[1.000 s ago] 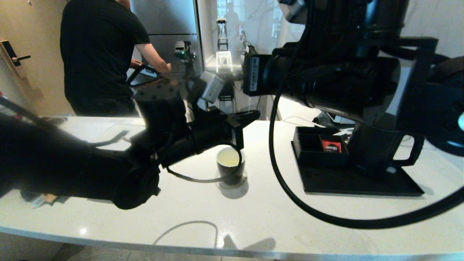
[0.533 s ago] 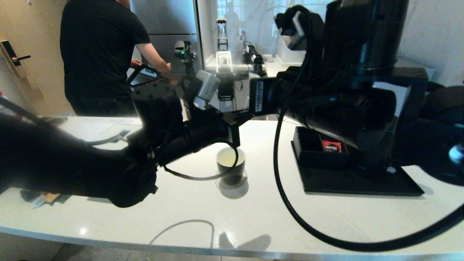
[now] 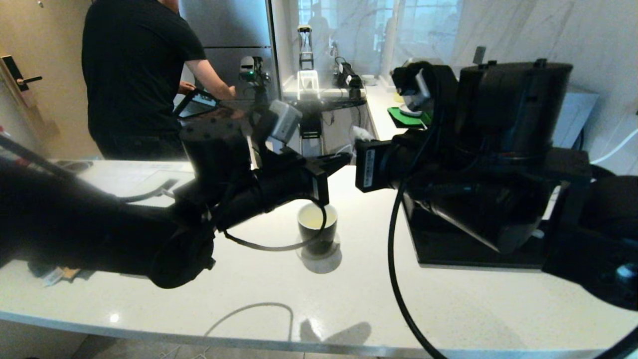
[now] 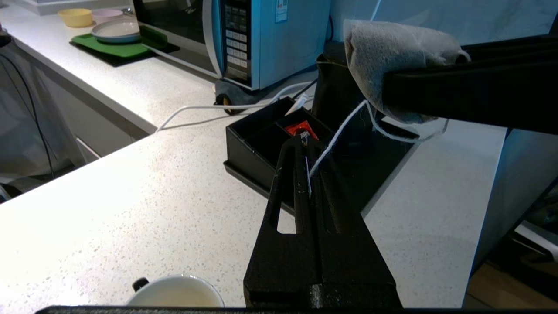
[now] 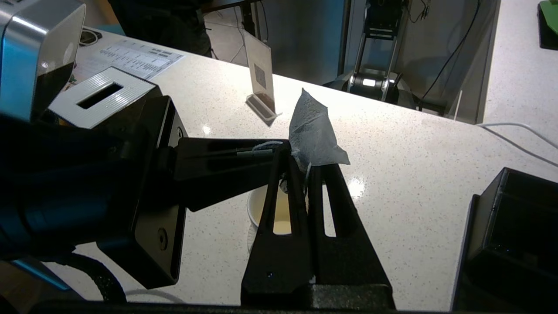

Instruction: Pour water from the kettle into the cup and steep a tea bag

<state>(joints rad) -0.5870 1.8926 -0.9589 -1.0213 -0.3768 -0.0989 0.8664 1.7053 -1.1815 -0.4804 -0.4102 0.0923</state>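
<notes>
The right gripper (image 5: 301, 163) had its fingers clenched on the tea bag (image 5: 314, 135). The left gripper (image 4: 306, 144) had its fingers pinched on the string (image 4: 333, 141), with the cup (image 5: 272, 209) below the fingers.

A man in a black shirt (image 3: 134, 75) stands behind the white counter (image 3: 349, 289). A microwave (image 4: 261, 39) sits far off, beside a green mat (image 4: 115, 48) with a plate (image 4: 115, 29).

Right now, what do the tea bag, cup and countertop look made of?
Tea bag: thin grey filter paper or mesh, matte, creased. Cup: likely glazed ceramic, glossy black outside, white inside. Countertop: white speckled stone or quartz, polished, showing glints.
</notes>
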